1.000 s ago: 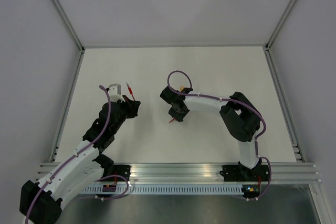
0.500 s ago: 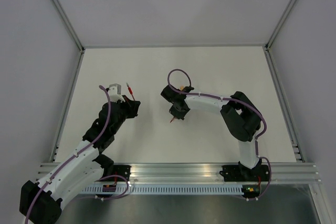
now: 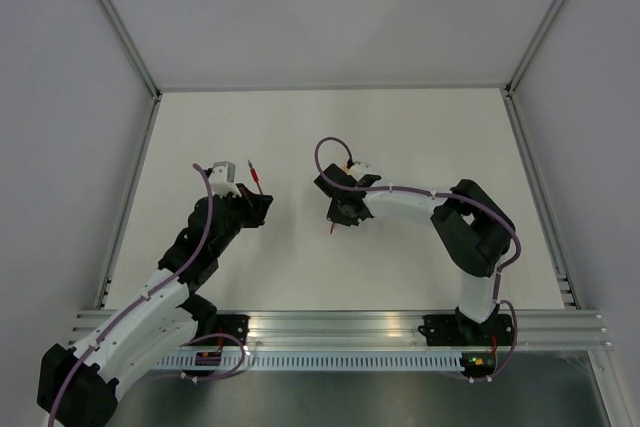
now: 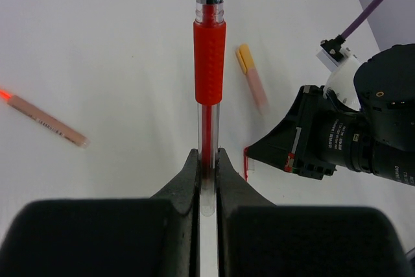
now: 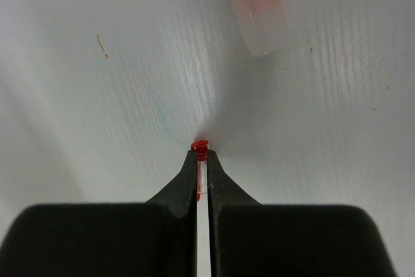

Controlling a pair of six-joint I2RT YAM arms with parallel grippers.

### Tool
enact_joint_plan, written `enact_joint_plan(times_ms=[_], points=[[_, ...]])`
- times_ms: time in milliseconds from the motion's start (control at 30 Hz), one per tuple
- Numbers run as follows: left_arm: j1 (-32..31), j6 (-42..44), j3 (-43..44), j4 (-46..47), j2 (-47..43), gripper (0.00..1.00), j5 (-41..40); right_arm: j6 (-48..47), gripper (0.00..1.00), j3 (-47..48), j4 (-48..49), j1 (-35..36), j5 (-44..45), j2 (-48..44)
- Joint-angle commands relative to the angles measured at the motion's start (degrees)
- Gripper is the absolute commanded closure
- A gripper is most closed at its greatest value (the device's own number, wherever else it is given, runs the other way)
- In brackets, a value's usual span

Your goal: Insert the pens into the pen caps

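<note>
Your left gripper (image 4: 207, 160) is clenched on the red pen (image 4: 209, 63). Its 2 fingers pinch the clear barrel near the back end. The pen runs straight out ahead of them, first the red grip sleeve and then the silver tip, which is bare and touches nothing.

Your right gripper (image 5: 201, 160) is pinched tight on the red cap (image 5: 200, 148), a tiny clear tube with a red end. Only that red end pokes out past the fingertips, close to the white table (image 5: 97, 128). You cannot tell from these views whether it touches the table.

Seen from the left gripper, the right gripper and its cap sit ahead and to the right, well apart from the red pen.

The orange cap (image 4: 251, 79) lies on the table ahead and a little right of the left gripper, beside the pen's grip sleeve but apart from it. From the right gripper it lies ahead and to the right of the fingertips, near and blurred.

The salmon pen (image 4: 47, 119) lies flat ahead and to the left of the left gripper, slanted, with its red end farthest left. It is well apart from the red pen and from both caps.

The insides of the 2 caps are too small or too blurred to make out.
</note>
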Motion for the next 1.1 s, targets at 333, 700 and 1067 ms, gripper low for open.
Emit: enact_joint_plan(times_ms=[333,700,1067], points=[[0.0,1.8,-3.7,17.9,-0.3,0.98,25.5,-28.7,1.00,-11.0,18.2,-0.2,-0.3,-23.2],[-0.1,-4.6,-7.2,36.2,2.7,0.98,45.6,-33.4,1.00,-15.5,34.6,-0.2,-7.0,-43.8],[-0.2,-8.9,-8.3,43.9,4.4,0.98,51.8,-31.9,1.00,-18.1,52.3,1.3,-16.0,-45.2]])
